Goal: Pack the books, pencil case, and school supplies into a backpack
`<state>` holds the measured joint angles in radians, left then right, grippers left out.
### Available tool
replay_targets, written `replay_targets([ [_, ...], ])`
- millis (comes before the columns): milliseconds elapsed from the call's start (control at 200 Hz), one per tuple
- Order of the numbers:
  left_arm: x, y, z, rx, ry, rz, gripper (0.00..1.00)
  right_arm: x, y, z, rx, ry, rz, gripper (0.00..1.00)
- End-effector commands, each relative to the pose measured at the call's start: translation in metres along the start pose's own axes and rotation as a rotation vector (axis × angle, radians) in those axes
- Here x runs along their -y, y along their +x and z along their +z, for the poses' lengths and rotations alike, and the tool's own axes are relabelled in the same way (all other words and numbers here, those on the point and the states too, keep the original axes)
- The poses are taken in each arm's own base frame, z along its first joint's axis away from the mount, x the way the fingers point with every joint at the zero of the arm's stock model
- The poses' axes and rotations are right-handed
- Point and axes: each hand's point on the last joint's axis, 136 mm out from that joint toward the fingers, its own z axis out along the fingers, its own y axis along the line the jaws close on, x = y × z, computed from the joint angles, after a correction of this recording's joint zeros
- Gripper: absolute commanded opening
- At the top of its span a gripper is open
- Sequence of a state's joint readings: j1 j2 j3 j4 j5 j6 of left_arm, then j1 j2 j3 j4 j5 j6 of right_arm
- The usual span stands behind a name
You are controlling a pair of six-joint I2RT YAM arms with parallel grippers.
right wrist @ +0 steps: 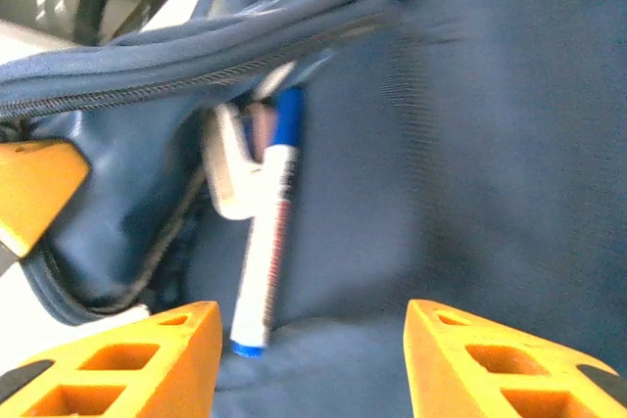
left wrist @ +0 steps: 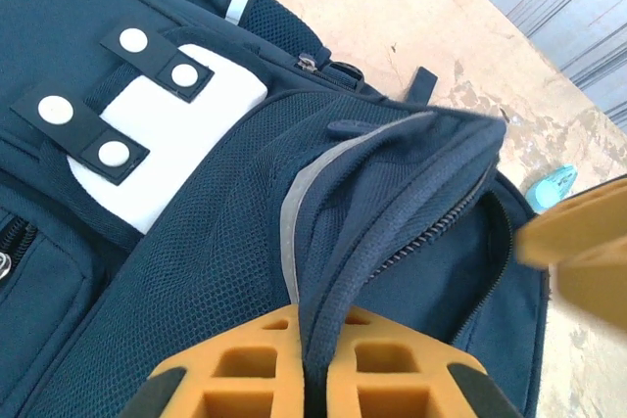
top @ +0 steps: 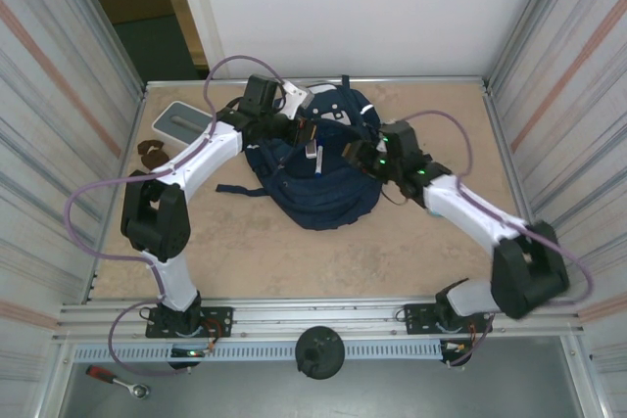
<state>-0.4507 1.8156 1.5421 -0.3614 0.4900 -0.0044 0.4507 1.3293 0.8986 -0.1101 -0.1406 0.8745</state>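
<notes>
Backpack (top: 323,188), navy, lies on the table (top: 411,242) near the middle of its far edge, with a white-and-grey box (top: 186,122) by the far left corner. The left gripper (top: 310,147) and right gripper (top: 355,153) both reach its upper part.

At the left wrist, the left gripper (left wrist: 313,379) is pressed together on a fold of the backpack's (left wrist: 196,271) zipped opening rim.

At the right wrist, the right gripper (right wrist: 309,359) stands spread, gripping nothing. A white marker (right wrist: 263,252) with a blue cap lies inside the backpack (right wrist: 490,144), just beyond its fingers.
</notes>
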Motion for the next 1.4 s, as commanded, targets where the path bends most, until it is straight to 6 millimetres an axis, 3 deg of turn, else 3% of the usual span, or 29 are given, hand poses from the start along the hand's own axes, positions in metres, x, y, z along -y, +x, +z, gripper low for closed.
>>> replay_targets([
  [0, 0.006, -0.028, -0.022, 0.101, -0.004, 0.042, 0.00, 0.107, -0.004, -0.052, 0.069, 0.410, -0.057, 0.57],
  [30, 0.007, -0.028, -0.023, 0.103, -0.002, 0.042, 0.00, 0.135, -0.001, -0.068, 0.073, 0.513, -0.053, 0.60],
  [90, 0.007, -0.027, -0.023, 0.104, -0.002, 0.040, 0.00, 0.173, 0.001, -0.088, 0.081, 0.636, -0.027, 0.69],
  [160, 0.007, -0.026, -0.024, 0.107, 0.000, 0.040, 0.00, 0.205, 0.008, -0.098, 0.068, 0.700, 0.040, 0.77],
  [240, 0.008, -0.026, -0.023, 0.110, 0.004, 0.041, 0.00, 0.222, 0.016, -0.095, 0.031, 0.700, 0.116, 0.85],
  [421, 0.007, -0.021, -0.020, 0.105, 0.011, 0.043, 0.00, 0.246, 0.024, -0.084, -0.011, 0.738, 0.187, 0.88],
  [516, 0.007, -0.019, -0.019, 0.103, 0.012, 0.043, 0.00, 0.251, 0.025, -0.072, -0.021, 0.728, 0.218, 0.89],
  [797, 0.005, -0.017, -0.017, 0.100, 0.018, 0.039, 0.00, 0.260, 0.001, -0.039, -0.038, 0.749, 0.203, 0.84],
  [1007, 0.004, -0.016, -0.019, 0.103, 0.016, 0.042, 0.00, 0.273, -0.003, -0.028, -0.056, 0.796, 0.185, 0.59],
  [1147, 0.002, -0.015, -0.018, 0.101, 0.014, 0.043, 0.00, 0.277, 0.000, -0.021, -0.083, 0.795, 0.178, 0.37],
  [1277, 0.002, -0.014, -0.018, 0.098, 0.014, 0.034, 0.00, 0.255, -0.005, -0.026, -0.061, 0.748, 0.131, 0.20],
  [1398, 0.003, -0.015, -0.021, 0.102, 0.015, 0.036, 0.00, 0.194, -0.010, -0.033, -0.014, 0.574, 0.029, 0.12],
])
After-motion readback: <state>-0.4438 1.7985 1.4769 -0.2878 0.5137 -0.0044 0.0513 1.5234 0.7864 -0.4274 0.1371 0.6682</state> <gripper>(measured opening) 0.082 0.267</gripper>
